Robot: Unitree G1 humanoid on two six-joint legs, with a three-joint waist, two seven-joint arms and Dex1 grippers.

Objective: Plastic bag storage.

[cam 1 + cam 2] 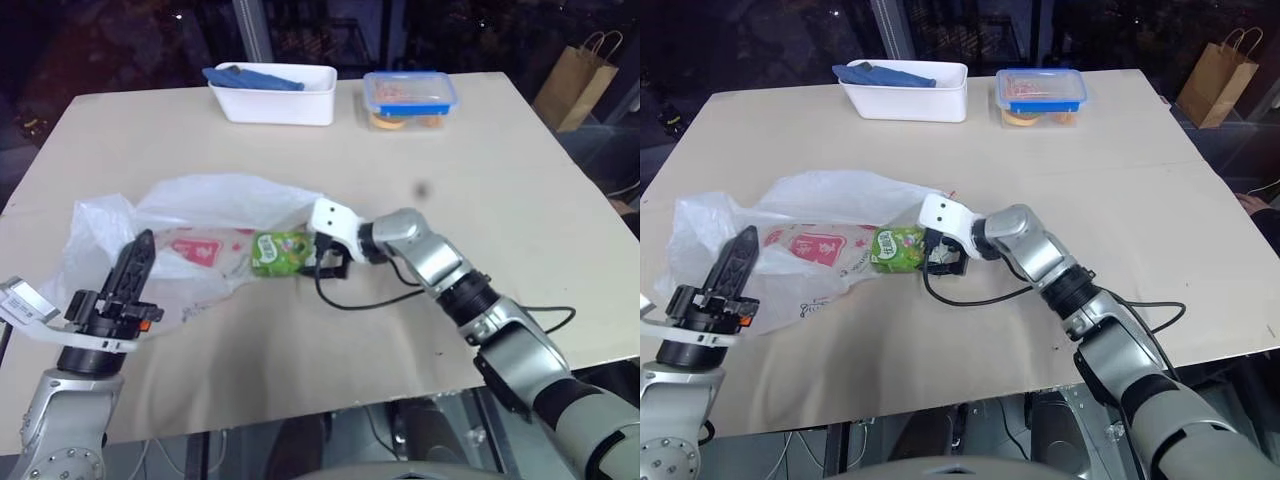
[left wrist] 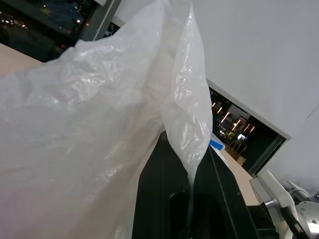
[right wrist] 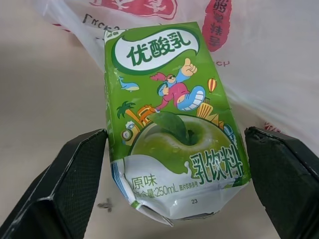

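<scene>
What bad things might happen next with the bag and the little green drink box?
The right gripper is open around the dented green drink carton; a hard squeeze might crush it or make it leak. The left gripper pinches only a thin fold of the crinkly white plastic bag, which could slip free or tear.

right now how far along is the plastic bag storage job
Early stage. Done: the left gripper is shut on an edge of the plastic bag, lifting it off the table. In hand: the right gripper is open, straddling the green drink carton at the bag's mouth. Left: the carton isn't gripped or bagged.
</scene>
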